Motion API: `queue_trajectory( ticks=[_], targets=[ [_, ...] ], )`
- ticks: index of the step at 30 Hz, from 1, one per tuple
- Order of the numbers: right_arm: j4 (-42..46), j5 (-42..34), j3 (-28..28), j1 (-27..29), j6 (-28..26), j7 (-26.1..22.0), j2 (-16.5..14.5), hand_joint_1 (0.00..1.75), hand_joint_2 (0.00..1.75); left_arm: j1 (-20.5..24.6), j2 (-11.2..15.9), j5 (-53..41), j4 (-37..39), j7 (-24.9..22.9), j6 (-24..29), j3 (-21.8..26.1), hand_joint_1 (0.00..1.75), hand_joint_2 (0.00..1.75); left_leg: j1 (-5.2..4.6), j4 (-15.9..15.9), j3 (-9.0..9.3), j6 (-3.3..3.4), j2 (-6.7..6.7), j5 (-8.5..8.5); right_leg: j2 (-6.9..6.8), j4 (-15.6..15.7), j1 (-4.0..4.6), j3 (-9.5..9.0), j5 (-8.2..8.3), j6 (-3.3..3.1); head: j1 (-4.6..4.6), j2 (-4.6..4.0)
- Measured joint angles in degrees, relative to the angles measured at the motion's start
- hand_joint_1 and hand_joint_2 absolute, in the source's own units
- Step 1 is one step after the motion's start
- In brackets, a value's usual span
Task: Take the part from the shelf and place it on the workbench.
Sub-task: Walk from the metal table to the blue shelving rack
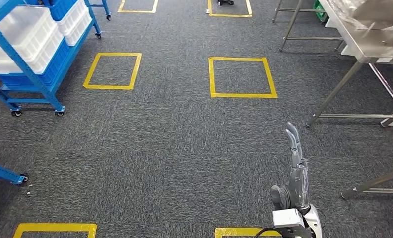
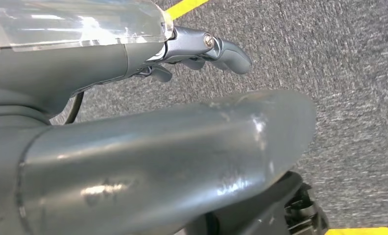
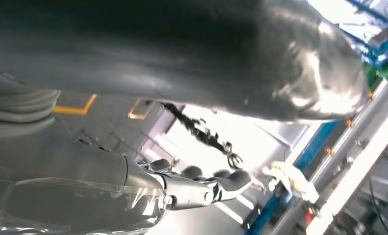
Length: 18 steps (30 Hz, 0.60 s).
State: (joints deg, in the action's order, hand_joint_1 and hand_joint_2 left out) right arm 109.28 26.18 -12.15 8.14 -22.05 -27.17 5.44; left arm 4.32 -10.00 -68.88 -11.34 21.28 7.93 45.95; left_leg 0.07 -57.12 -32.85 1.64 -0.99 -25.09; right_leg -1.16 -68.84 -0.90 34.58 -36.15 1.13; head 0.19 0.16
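Grey carpet floor (image 1: 174, 148) spreads all around the raised right robot hand (image 1: 294, 171), marked with yellow tape squares (image 1: 242, 77) ahead of it.

Blue shelf cart (image 1: 28, 59) with white bins (image 1: 21, 37) stands well apart, far forward and to the left of that robot hand. Steel tabletop (image 1: 363, 34) lies forward and to its right, nearer, with crinkled clear plastic on it.

Right robot hand: fingers straight and apart, pointing forward, nothing held. Left robot hand (image 2: 202, 49): seen from its wrist over carpet, fingers extended, nothing between them.

The part: cannot pick it out; presumably in a shelf bin, too small or hidden to tell.

Step, as judged: approach stage, nothing fetched yet. Next move calls for turning and walking toward the shelf until a bin comes within reach.
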Motion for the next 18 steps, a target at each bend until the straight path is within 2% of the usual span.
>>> queue_trajectory(
  ticks=[1, 2, 3, 4, 5, 6, 7, 8, 9, 10, 11, 12, 14, 15, 16, 17, 18],
  targets=[
    [-0.14, 0.01, -0.02, 0.05, 0.0, 0.01, 0.03, 0.0, 0.0, 0.03, -0.02, -0.01, 0.0, 0.0, -0.04, 0.0, 0.0, 0.0, -0.04, -0.03, -0.03, 0.0, -0.77, 0.0, 0.58, -3.15, 0.01, 1.79, -0.94, 0.03, 0.04, 0.0],
    [-0.28, 0.02, -0.03, 0.08, -0.01, 0.01, 0.07, 0.0, 0.0, 0.0, -0.03, -0.01, 0.0, -0.01, -0.06, 0.0, 0.0, 0.0, -0.07, -0.07, 0.0, -0.01, -1.55, -0.01, 0.85, -4.68, 0.01, 2.88, -0.79, 0.03, 0.05, 0.0],
    [-0.35, 0.03, -0.04, 0.07, -0.01, 0.01, 0.08, 0.0, 0.0, -0.04, -0.03, -0.02, 0.0, -0.01, -0.07, 0.01, 0.0, 0.0, -0.09, -0.14, 0.06, -0.04, -2.35, -0.03, 1.01, -4.02, 0.0, 2.95, 0.55, -0.01, 0.04, 0.0],
    [-0.39, 0.03, -0.04, 0.07, -0.02, 0.02, 0.09, 0.0, 0.0, -0.06, -0.04, -0.04, 0.0, -0.01, -0.07, 0.01, 0.0, 0.0, -0.07, -0.25, 0.14, -0.12, -3.14, -0.08, 1.31, -1.24, -0.02, 1.95, 2.78, -0.09, 0.04, 0.0],
    [-0.41, 0.04, -0.05, 0.06, -0.03, 0.02, 0.11, 0.0, 0.0, -0.06, -0.05, -0.06, 0.0, -0.01, -0.06, 0.01, 0.0, 0.0, -0.02, -0.43, 0.18, -0.25, -3.89, -0.17, 2.31, 2.69, -0.12, 0.41, 5.08, -0.21, 0.06, -0.01],
    [-0.41, 0.05, -0.06, 0.09, -0.04, 0.04, 0.14, 0.0, 0.0, -0.01, -0.08, -0.09, 0.0, -0.02, -0.06, 0.01, 0.0, 0.0, -0.05, -0.72, 0.07, -0.47, -4.62, -0.29, 3.76, 6.24, -0.21, -1.02, 6.66, -0.31, 0.05, -0.01],
    [-0.41, 0.06, -0.08, 0.14, -0.06, 0.07, 0.17, 0.0, 0.0, 0.03, -0.1, -0.11, 0.0, -0.03, -0.06, 0.01, 0.0, 0.0, -0.02, -0.92, -0.15, -0.76, -5.26, -0.34, 4.9, 8.69, -0.25, -1.99, 7.57, -0.46, 0.08, -0.01],
    [-0.41, 0.07, -0.09, 0.18, -0.09, 0.11, 0.2, 0.0, 0.0, 0.03, -0.11, -0.12, 0.0, -0.04, -0.06, 0.01, 0.0, 0.0, 0.03, -1.02, -0.41, -1.08, -5.86, -0.36, 5.75, 9.86, -0.21, -2.41, 7.73, -0.66, 0.08, -0.01],
    [-0.41, 0.07, -0.1, 0.2, -0.11, 0.15, 0.22, 0.0, 0.0, 0.0, -0.12, -0.13, 0.0, -0.05, -0.06, 0.0, 0.0, 0.0, 0.07, -1.0, -0.66, -1.44, -6.46, -0.29, 5.76, 9.98, -0.09, -2.46, 7.62, -0.89, 0.07, -0.01],
    [-0.41, 0.08, -0.11, 0.17, -0.13, 0.17, 0.23, 0.0, 0.0, -0.09, -0.11, -0.14, 0.0, -0.06, -0.06, 0.0, 0.0, 0.0, 0.14, -0.89, -0.81, -1.78, -6.88, -0.21, 5.1, 10.1, -0.13, -2.52, 7.72, -1.24, 0.07, -0.01],
    [-0.41, 0.08, -0.12, 0.13, -0.14, 0.19, 0.23, 0.0, 0.0, -0.18, -0.11, -0.14, 0.0, -0.06, -0.05, -0.01, 0.0, 0.0, 0.1, -1.12, -0.95, -2.05, -6.23, -0.37, 4.46, 10.36, -0.18, -2.7, 7.83, -1.61, 0.05, -0.01],
    [-0.4, 0.09, -0.15, 0.11, -0.14, 0.19, 0.24, 0.0, 0.0, -0.21, -0.1, -0.14, 0.0, -0.06, -0.05, -0.01, 0.0, 0.0, 0.01, -2.12, -1.43, -2.28, -4.78, -1.04, 3.71, 10.64, -0.24, -2.91, 7.92, -2.02, -0.08, -0.01],
    [-0.4, 0.1, -0.21, 0.2, -0.15, 0.21, 0.26, 0.0, 0.0, -0.11, -0.1, -0.15, 0.0, -0.06, -0.05, -0.01, 0.0, 0.0, -0.04, -7.56, -3.99, -2.6, -1.04, -4.22, 1.93, 10.99, -0.09, -3.21, 7.93, -2.68, -0.31, 0.0],
    [-0.41, 0.11, -0.23, 0.28, -0.16, 0.22, 0.26, 0.0, 0.0, -0.03, -0.1, -0.15, 0.0, -0.06, -0.06, -0.01, 0.0, 0.0, 0.05, -11.43, -5.89, -2.76, -0.07, -6.15, 1.01, 10.99, 0.05, -3.25, 7.82, -2.9, -0.43, -0.01],
    [-0.43, 0.11, -0.24, 0.33, -0.14, 0.25, 0.27, 0.0, 0.0, 0.01, -0.1, -0.16, 0.0, -0.06, -0.07, -0.01, 0.0, 0.0, 0.16, -14.91, -7.59, -2.9, 0.29, -7.55, 0.1, 10.98, 0.18, -3.28, 7.71, -2.99, -0.42, -0.01],
    [-0.45, 0.11, -0.26, 0.35, -0.11, 0.27, 0.27, 0.0, 0.0, -0.05, -0.1, -0.17, 0.0, -0.08, -0.07, -0.01, 0.0, 0.0, 0.23, -16.86, -8.52, -2.99, 0.45, -7.95, -0.78, 10.97, 0.26, -3.34, 7.61, -3.03, -0.43, -0.01],
    [-0.47, 0.11, -0.29, 0.35, -0.07, 0.3, 0.27, 0.0, 0.0, -0.14, -0.1, -0.19, 0.0, -0.11, -0.08, -0.01, 0.0, 0.0, 0.26, -16.63, -8.34, -3.01, 0.59, -7.26, -1.59, 10.96, 0.31, -3.43, 7.49, -3.02, -0.43, -0.01]
  ],
)
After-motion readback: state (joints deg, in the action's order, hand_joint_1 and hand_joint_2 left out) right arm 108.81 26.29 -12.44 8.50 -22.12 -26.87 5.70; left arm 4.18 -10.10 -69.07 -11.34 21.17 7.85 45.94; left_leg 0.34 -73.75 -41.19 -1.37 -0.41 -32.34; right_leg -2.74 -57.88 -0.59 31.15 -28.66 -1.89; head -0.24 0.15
